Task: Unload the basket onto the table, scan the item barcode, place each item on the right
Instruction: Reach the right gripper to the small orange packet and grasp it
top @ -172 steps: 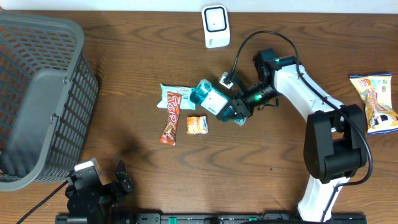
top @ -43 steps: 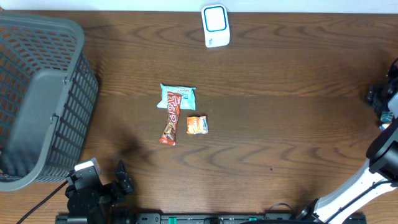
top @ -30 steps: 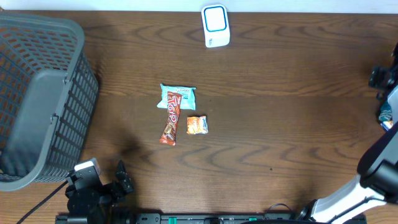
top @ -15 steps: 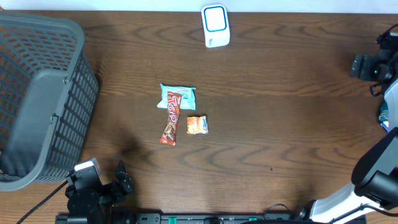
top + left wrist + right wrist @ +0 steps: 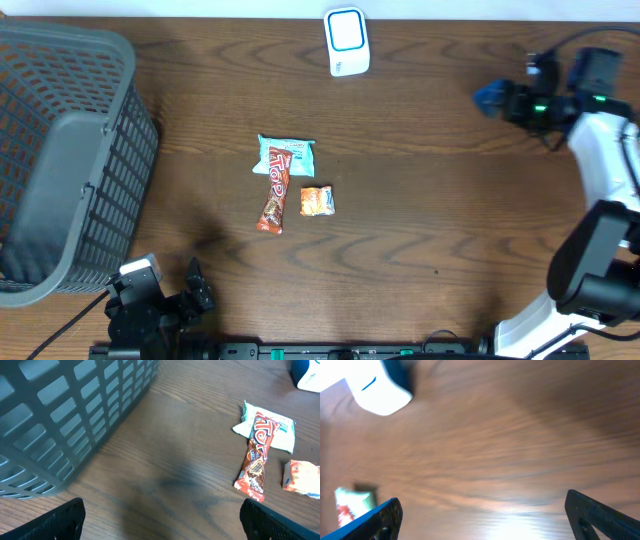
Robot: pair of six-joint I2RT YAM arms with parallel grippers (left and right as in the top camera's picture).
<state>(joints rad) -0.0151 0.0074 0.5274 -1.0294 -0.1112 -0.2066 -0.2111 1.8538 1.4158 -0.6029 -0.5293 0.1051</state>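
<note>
Three snacks lie together in the middle of the table [image 5: 430, 220]: a teal packet [image 5: 288, 155], a red bar [image 5: 275, 190] whose upper end overlaps it, and an orange packet [image 5: 317, 201] just beside the bar's lower end. No pincer holds any of them. We see the right pincer [image 5: 488, 98] spread wide and empty over the table's far right. It is well apart from the snacks and to the right of the scanner [image 5: 346, 40], which stands at the far edge. The left pincer [image 5: 200, 284], likewise splayed and empty, hovers at the near edge beside the basket [image 5: 60, 150]. We judge that an item has already been picked and set down at the right. The snacks sit in front of the scanner, seemingly so that one can be lifted and its barcode turned toward it.

Only the overhead view gives us both arms and the whole layout. The left wrist view adds the basket's lattice wall up close and the bar's lettering from a low angle. The right wrist view is blurred; we make out the scanner at upper left and a sliver of the teal packet at lower left.
</note>
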